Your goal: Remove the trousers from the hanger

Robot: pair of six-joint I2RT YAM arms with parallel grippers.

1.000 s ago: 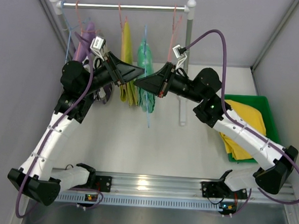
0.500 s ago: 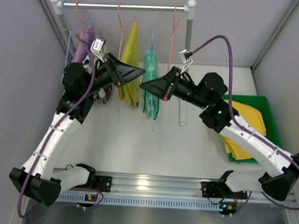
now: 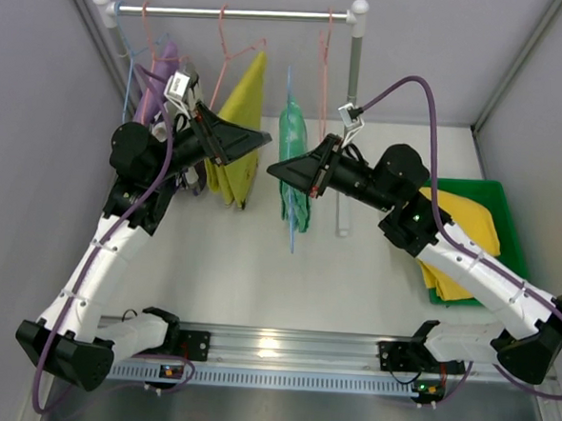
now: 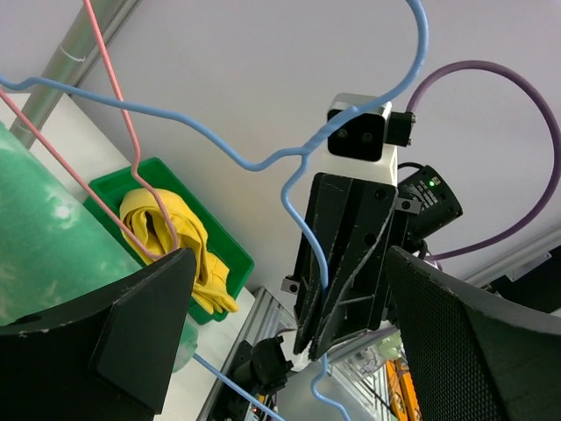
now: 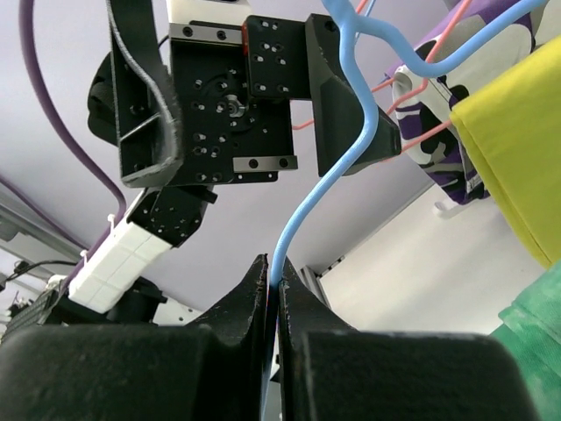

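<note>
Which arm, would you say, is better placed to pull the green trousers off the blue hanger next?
Probably the left: the left pincer stands open and empty beside the green trousers, while the right pincer is shut on the blue hanger.

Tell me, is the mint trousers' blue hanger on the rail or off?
Off: blue hanger hooks nothing, pinched in the shut right claw, below the rail.

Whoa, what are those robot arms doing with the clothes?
The right gripper is pinching the blue hanger that carries the mint green trousers. The left gripper is open close by, holding nothing. One bright yellow pair lies in the green bin; an olive-yellow pair hangs on the rail.
</note>
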